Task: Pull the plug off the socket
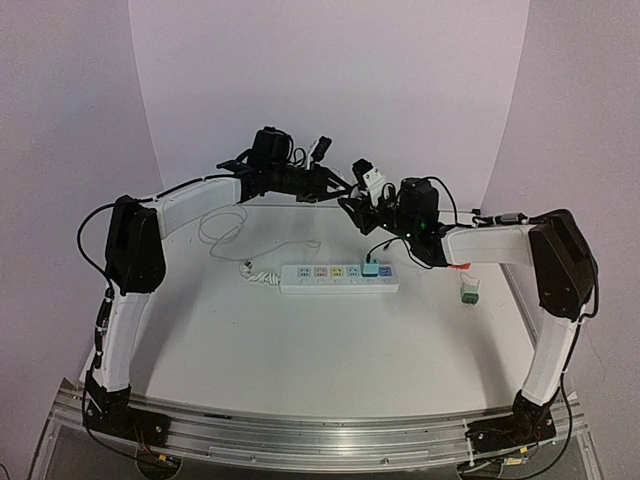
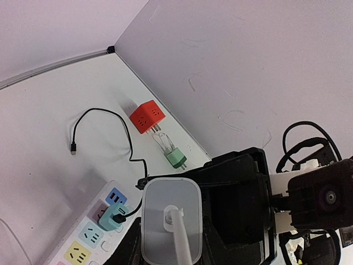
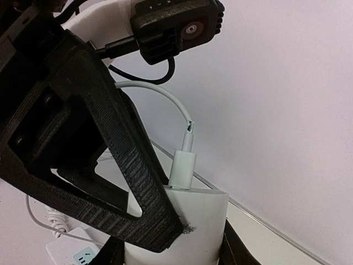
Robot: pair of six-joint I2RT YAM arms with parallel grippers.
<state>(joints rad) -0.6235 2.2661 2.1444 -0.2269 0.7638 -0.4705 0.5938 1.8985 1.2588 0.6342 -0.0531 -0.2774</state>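
white adapter (image 3: 193, 226) aloft, off the socket (image 1: 320, 283); left jaws clamped on its body, right jaws pinching its body: likely a handover, left lets go next.

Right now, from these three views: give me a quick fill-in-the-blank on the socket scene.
1. The socket has only ____ plug seated in it.
2. The teal plug trails a ____ cable.
3. The cube adapter is coloured ____.

Missing words: one; black; red.
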